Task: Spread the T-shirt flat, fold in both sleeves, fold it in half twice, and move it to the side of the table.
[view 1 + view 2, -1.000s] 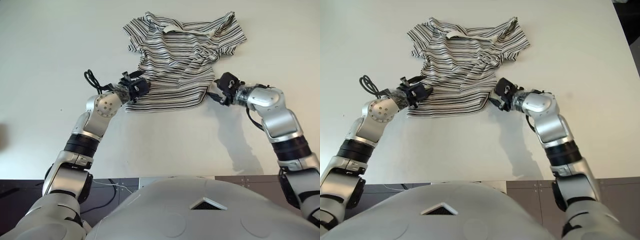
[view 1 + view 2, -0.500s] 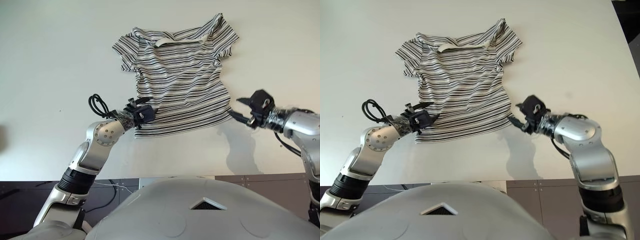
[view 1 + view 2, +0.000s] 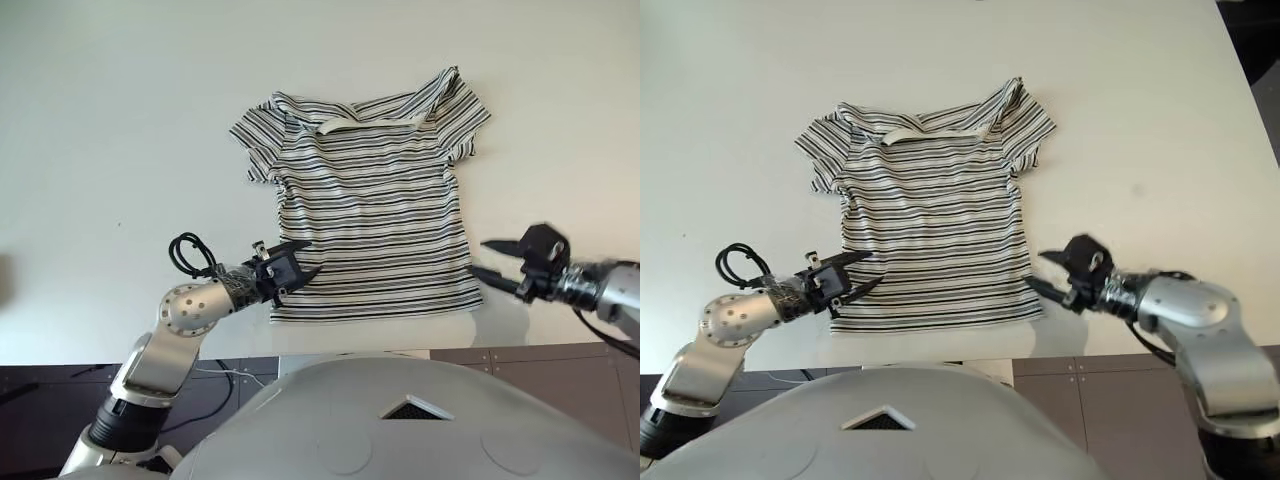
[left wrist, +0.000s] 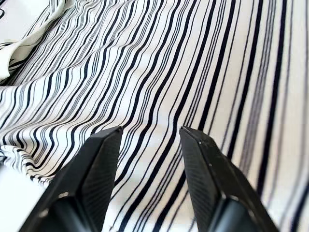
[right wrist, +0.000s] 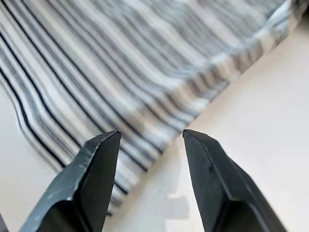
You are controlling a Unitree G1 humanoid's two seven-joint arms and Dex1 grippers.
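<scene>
Wide bare table (image 3: 110,130) left, right and beyond the T-shirt (image 3: 370,210): room to pass. Hem lies near table's front edge, narrow strip only. Left gripper (image 3: 305,258) and right gripper (image 3: 478,256) sit at hem corners.

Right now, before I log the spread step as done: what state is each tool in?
Left tool: open, holding nothing, at the T-shirt's hem.
Right tool: open, holding nothing, beside the hem.

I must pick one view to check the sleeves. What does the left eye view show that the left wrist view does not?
Left eye view: the whole T-shirt spread on the table, both sleeves, the collar, and the open right gripper beside the hem's corner. Left wrist view: fine ripples in the cloth, close up. Both: striped cloth near the hem and the open left gripper.
</scene>
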